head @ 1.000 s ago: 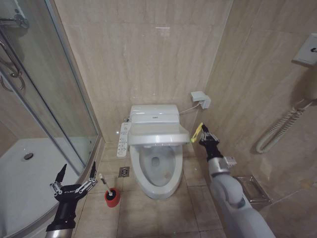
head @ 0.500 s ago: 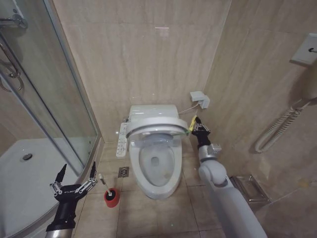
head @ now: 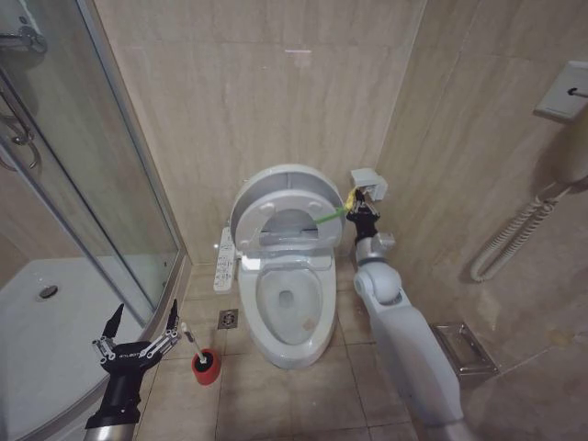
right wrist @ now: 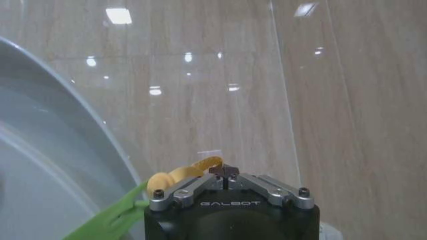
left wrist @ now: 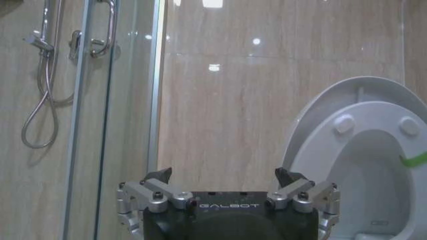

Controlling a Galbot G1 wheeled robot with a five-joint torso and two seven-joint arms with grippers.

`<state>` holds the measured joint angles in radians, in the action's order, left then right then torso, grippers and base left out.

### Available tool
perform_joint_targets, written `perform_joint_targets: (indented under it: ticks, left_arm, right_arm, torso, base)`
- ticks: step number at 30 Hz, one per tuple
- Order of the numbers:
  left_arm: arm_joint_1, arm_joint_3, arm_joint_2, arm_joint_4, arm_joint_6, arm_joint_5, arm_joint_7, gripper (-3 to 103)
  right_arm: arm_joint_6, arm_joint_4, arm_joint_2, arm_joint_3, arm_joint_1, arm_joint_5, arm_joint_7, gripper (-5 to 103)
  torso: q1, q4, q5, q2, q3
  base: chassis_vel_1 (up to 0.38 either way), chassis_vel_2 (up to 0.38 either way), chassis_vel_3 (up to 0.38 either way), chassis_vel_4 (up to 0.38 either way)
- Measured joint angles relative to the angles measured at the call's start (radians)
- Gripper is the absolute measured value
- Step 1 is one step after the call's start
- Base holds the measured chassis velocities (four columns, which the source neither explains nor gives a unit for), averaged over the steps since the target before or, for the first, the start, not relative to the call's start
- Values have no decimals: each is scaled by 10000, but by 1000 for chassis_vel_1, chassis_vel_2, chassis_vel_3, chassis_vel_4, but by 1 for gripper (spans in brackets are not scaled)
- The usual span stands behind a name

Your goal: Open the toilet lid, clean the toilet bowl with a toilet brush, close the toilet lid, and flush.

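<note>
The right gripper [head: 365, 213] is pinched shut on the yellow-green strap [head: 334, 216] at the edge of the toilet lid [head: 280, 197]; in the right wrist view its fingers meet at the tips with the strap's loop [right wrist: 190, 172] bunched just beside them. The lid stands raised, tilted back toward the wall tiles, and the ring-shaped seat [head: 287, 225] has come up with it, so the toilet bowl [head: 289, 303] lies open below.

The risk, as I judge it, is in the strap: it is thin, and if it slips from the fingertips before the lid leans past its balance point, lid and seat could drop back onto the bowl. Pulling too far sideways could also drag the gripper into the small wall box [head: 368, 182] just beside it.

The right arm reaches forward and up along the right side of the toilet, forearm nearly straight, wrist close to the corner wall.

The left gripper [head: 138, 333] hangs low by the shower door [head: 83, 193], fingers spread wide and empty, near the toilet brush [head: 197, 344] standing in its red holder [head: 208, 365] on the floor.
</note>
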<state>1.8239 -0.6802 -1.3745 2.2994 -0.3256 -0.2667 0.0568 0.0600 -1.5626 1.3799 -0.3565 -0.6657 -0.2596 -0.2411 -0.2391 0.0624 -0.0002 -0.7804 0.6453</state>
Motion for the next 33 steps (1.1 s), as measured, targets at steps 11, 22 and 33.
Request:
perform_joint_targets:
  ticks: [11, 22, 33]
  left_arm:
    - [0, 0, 0, 0, 0, 0, 0, 100]
    - [0, 0, 0, 0, 0, 0, 0, 100]
    - [0, -1, 0, 0, 0, 0, 1, 100]
  right_arm:
    - [517, 2247, 379, -255, 1458, 577, 483, 0]
    - [734, 3697, 527, -529, 2919, 778, 701, 0]
    - [923, 4834, 602, -460, 4071, 1100, 697, 0]
  torso:
    - [-1, -3, 3, 0, 1]
    - [-1, 5, 2, 1, 1]
    - [-1, 5, 2, 0, 0]
  base:
    - [0, 0, 0, 0]
    - [0, 0, 0, 0]
    - [0, 0, 0, 0]
